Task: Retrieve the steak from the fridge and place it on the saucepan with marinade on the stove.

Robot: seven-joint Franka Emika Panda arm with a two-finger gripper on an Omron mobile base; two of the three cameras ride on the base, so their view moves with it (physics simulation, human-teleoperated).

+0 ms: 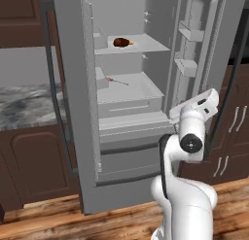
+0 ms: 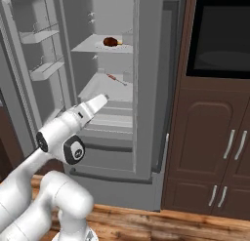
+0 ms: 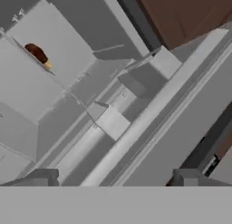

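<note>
1. Grey steel is seen all round: the fridge (image 1: pixel 73 112) is stood open, its white-grey shelves bared.
2. The steak (image 1: pixel 122 42) is laid on an upper shelf (image 1: pixel 146 43), near its front edge; it is also seen in the hand view (image 3: pixel 37 53).
3. A thin red-tipped item (image 1: pixel 116 80) is rested on the shelf below.
4. The gripper (image 3: pixel 113 178) is held well short of the steak, fingertips (image 3: pixel 43 177) parted, nothing between them.
5. Dark brown cabinets (image 2: pixel 215 152) are set beside the fridge.
</note>
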